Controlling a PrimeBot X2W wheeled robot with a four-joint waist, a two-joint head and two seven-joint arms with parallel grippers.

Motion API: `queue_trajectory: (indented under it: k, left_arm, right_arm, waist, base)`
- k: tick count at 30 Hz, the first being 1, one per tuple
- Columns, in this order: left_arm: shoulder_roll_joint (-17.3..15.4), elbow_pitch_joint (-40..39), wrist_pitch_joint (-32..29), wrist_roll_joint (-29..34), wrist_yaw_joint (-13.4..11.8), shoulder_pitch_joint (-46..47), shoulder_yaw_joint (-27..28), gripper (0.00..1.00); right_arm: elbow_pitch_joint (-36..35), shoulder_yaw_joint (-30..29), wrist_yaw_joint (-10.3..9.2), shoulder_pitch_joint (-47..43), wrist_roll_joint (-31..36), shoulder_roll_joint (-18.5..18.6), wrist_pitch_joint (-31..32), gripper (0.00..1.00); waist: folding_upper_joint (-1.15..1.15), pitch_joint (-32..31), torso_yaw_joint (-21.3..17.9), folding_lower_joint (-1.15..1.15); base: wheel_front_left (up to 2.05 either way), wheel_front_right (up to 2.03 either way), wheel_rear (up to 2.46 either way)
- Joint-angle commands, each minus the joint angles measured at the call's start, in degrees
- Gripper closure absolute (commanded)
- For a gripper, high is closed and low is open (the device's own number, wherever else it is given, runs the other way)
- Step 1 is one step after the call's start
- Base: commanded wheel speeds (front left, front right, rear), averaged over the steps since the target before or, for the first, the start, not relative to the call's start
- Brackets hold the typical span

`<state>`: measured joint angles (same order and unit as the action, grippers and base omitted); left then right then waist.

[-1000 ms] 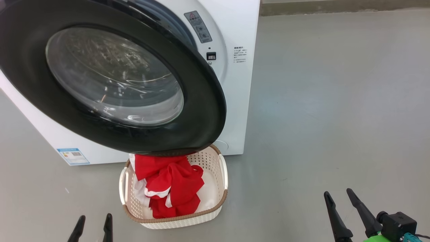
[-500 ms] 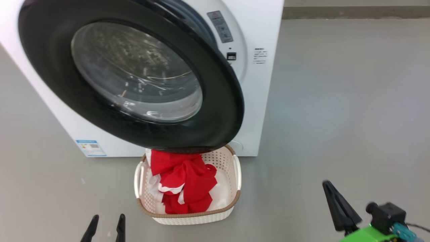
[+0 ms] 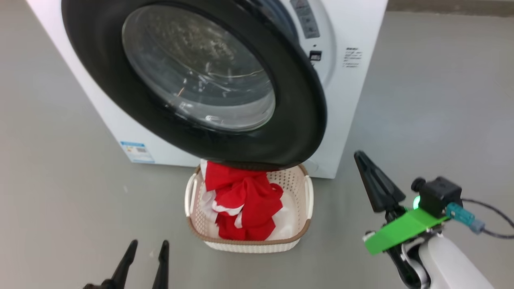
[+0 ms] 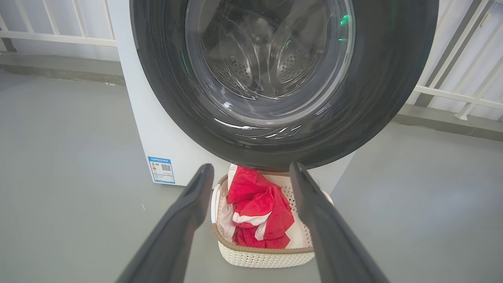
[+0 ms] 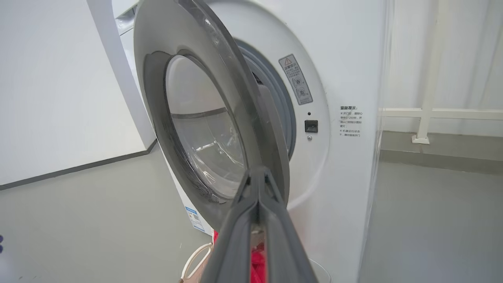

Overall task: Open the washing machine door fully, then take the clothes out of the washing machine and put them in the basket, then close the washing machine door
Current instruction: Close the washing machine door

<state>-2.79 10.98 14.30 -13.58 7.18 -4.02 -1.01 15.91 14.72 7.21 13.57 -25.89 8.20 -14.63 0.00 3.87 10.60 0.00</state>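
Grey concrete floor (image 3: 421,100) runs all around the white washing machine (image 3: 357,28), with a pale railing (image 4: 452,94) behind it in the left wrist view. The washing machine door (image 3: 297,120) stands swung out from the front, its black rim and glass bowl facing the robot. In the right wrist view, the grey gasket shows in the gap behind it.

The basket (image 3: 249,241) sits on the floor just in front of the machine, with its far end under the door's lower edge. The clothes (image 3: 245,200) lie inside it as a red and white heap towards its left side.

The left gripper (image 3: 149,243) hangs low at the near edge of the floor, its fingers spread and empty, pointing towards the basket. The right gripper (image 3: 361,160) is raised to the right of the door and apart from it. Its two fingers are pressed together with nothing between them.
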Motion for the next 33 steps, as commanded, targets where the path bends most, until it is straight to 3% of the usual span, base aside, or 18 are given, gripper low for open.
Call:
queue_trajectory:
  k: [1,15,33]
  left_arm:
    - [-0.2,-1.4,0.7,0.3,0.3,2.8,1.1,0.00]
    - [-0.1,-1.3,0.7,-3.5,0.3,8.4,-2.9,0.00]
    - [-0.1,-1.6,0.7,-5.5,0.3,12.1,-5.4,0.00]
  right_arm:
    - [-0.7,1.6,0.28,3.3,-1.1,0.3,-0.4,1.00]
    - [3.2,2.8,0.28,14.0,-2.3,1.7,-0.4,1.00]
    - [4.6,0.0,0.28,20.7,-2.6,3.4,-0.4,1.00]
  waist:
    - [0.00,2.1,2.2,0.00]
    - [0.00,9.4,6.6,0.00]
    - [0.00,14.5,10.0,0.00]
  base:
    - [0.00,0.00,0.00]
    - [0.00,0.00,0.00]
    - [0.00,0.00,0.00]
